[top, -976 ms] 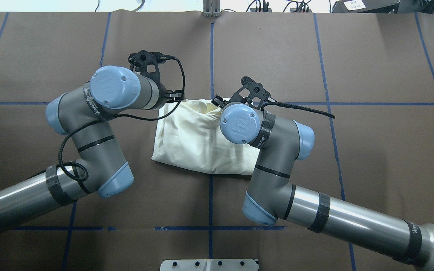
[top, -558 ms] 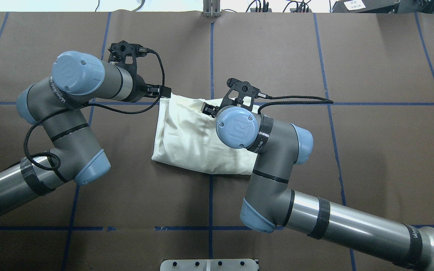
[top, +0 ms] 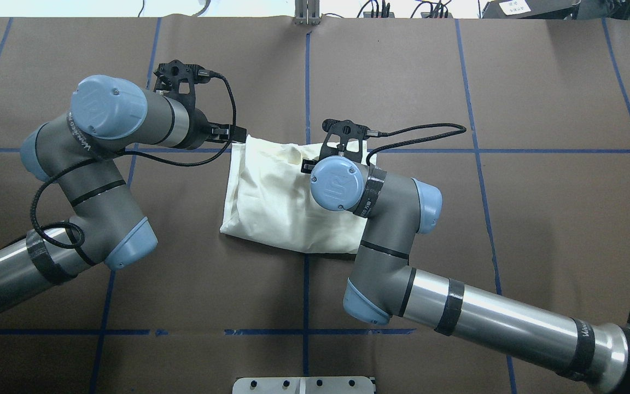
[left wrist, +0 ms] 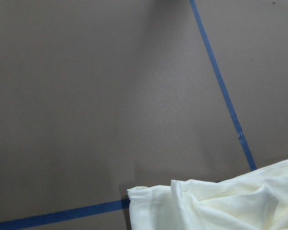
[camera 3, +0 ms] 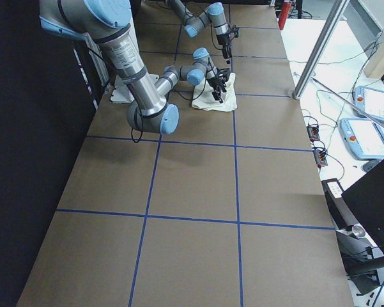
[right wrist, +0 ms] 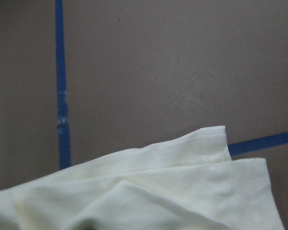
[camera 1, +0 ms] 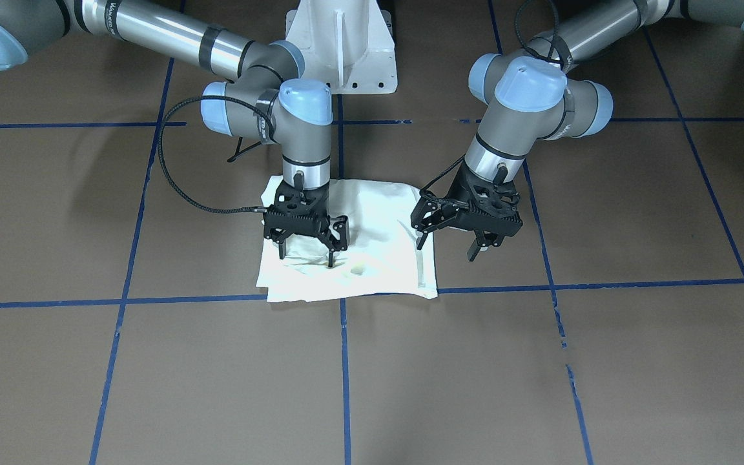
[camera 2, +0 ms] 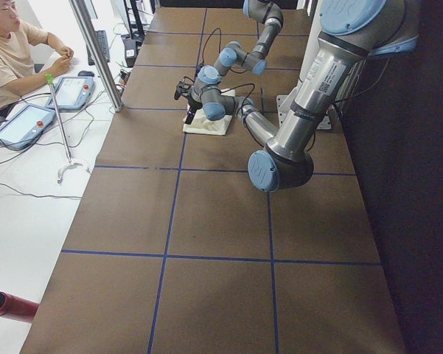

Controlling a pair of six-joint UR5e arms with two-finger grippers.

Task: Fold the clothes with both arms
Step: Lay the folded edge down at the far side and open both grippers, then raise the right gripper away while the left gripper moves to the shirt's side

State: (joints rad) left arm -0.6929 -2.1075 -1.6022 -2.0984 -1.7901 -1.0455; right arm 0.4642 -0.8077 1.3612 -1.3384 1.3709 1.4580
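The T-shirt (top: 271, 202) is soft, matt cream cloth lying in shallow creases. The tabletop (top: 539, 230) has a dull brown, paper-like cover, smooth and faintly scuffed. It is crossed by blue tape lines (top: 566, 151) with a slight sheen. The left arm (top: 101, 186) and right arm (top: 490, 323) have matt grey metal joints, polished silvery tubes and smooth light-blue plastic caps (top: 108, 106). The left gripper (camera 1: 446, 252) and right gripper (camera 1: 306, 258) look like matt black plastic. The cables (top: 233, 106) are braided black. The pedestal (camera 1: 346, 51) is white-painted metal.
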